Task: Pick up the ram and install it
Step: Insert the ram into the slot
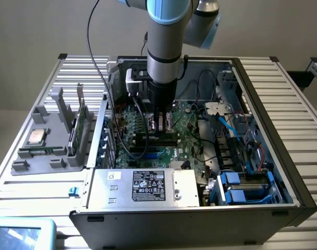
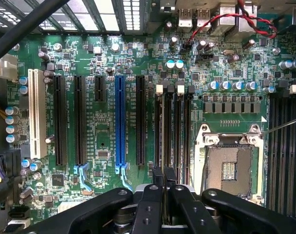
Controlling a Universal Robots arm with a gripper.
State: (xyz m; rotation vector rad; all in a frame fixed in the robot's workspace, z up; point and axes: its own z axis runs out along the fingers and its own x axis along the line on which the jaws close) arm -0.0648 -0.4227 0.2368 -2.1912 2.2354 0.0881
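Ram in gripper, at motherboard slots

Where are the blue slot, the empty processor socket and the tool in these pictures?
blue slot (image 2: 120,122), wrist view, middle of its length.
empty processor socket (image 2: 229,168), wrist view, centre of its contact field.
tool (image 2: 163,173), wrist view, midway between its fingertips.

One gripper, one blue slot, one white slot.
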